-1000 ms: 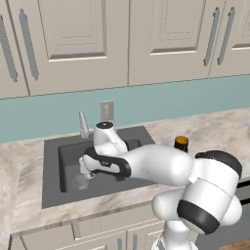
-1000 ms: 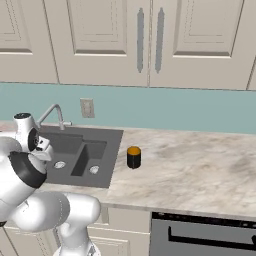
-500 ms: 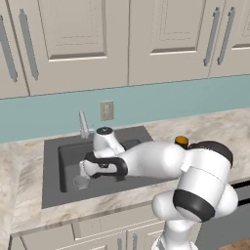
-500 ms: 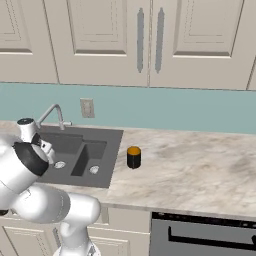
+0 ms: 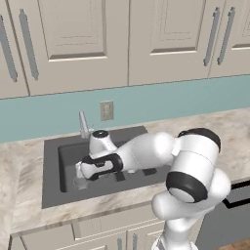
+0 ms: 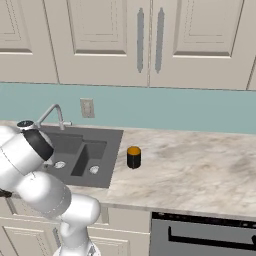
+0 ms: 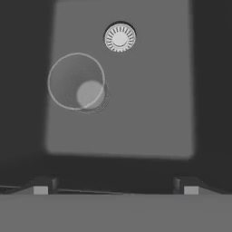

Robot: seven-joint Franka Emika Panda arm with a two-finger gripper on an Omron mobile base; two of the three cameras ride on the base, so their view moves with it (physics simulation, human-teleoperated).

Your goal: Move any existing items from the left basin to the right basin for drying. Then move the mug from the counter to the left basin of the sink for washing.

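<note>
The clear glass tumbler (image 7: 77, 81) stands upright on the floor of the left basin (image 7: 149, 104), beside the round silver drain (image 7: 120, 37). In the hand view my gripper (image 7: 114, 188) looks straight down into the basin, open, with nothing between its fingertips (image 7: 41, 188). The glass lies ahead and to the left of them. In the left base view my gripper (image 5: 80, 172) hovers just above the glass (image 5: 79, 183). The black mug (image 6: 133, 157) with an orange inside stands on the beige counter (image 6: 190, 165), just right of the sink and near the right basin (image 6: 95, 159).
A thin silver faucet (image 5: 83, 124) rises behind the sink rim (image 5: 49, 195). Basin walls enclose the glass on all sides. A wall outlet (image 5: 106, 110) sits on the teal backsplash. Cabinet doors hang above, and a dark oven front (image 6: 200, 235) lies below the counter.
My arm has swung further left and down over the left basin, bringing the hand lower toward the glass. The glass and mug have not moved.
</note>
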